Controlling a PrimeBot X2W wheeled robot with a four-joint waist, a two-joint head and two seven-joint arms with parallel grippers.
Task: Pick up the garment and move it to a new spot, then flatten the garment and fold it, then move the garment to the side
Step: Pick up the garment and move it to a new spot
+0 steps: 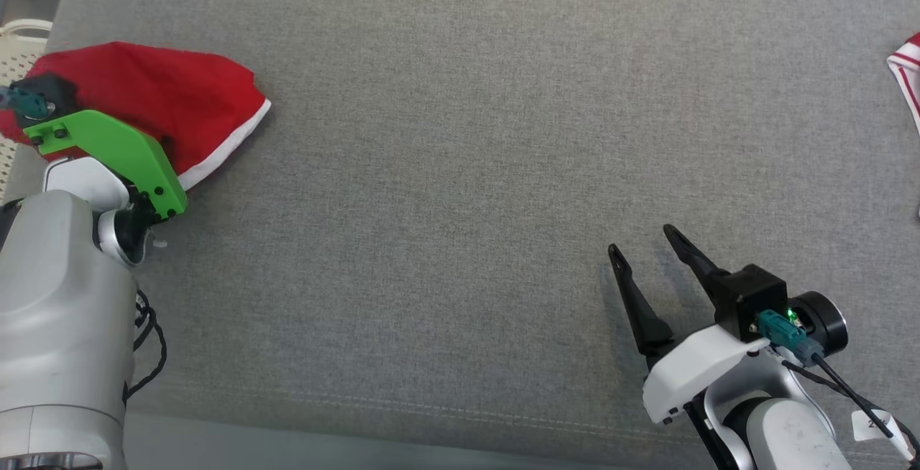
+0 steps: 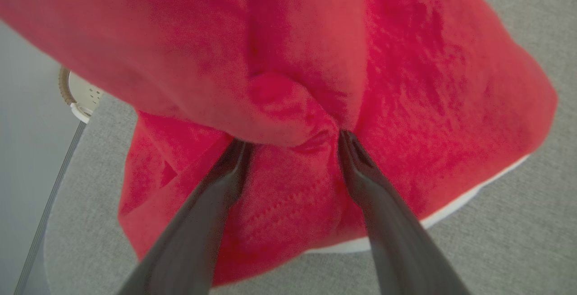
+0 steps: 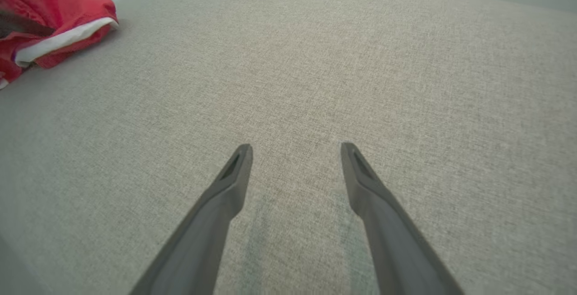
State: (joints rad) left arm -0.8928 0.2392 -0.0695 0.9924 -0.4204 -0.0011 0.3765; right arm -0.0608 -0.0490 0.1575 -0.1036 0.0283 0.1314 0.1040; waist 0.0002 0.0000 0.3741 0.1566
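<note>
The garment [image 1: 165, 100] is red fleece with a white hem, bunched at the far left of the grey cloth surface [image 1: 460, 132]. My left arm's green wrist bracket [image 1: 108, 150] hangs over it and hides the fingers in the head view. In the left wrist view my left gripper [image 2: 293, 139] stands open, its tips pressed into the garment [image 2: 405, 83] with a raised fold between them. My right gripper [image 1: 640, 238] is open over bare surface at the lower right, far from the cloth. The right wrist view shows the right gripper [image 3: 295, 147] open with nothing between its fingers, and the garment [image 3: 58, 6] at top left.
A white perforated basket [image 1: 21, 49] stands past the surface's left edge, behind the garment; its rim [image 2: 81, 101] appears in the left wrist view. A red-and-white striped cloth [image 1: 907, 71] pokes in at the right edge. The surface's front edge [image 1: 359, 427] runs along the bottom.
</note>
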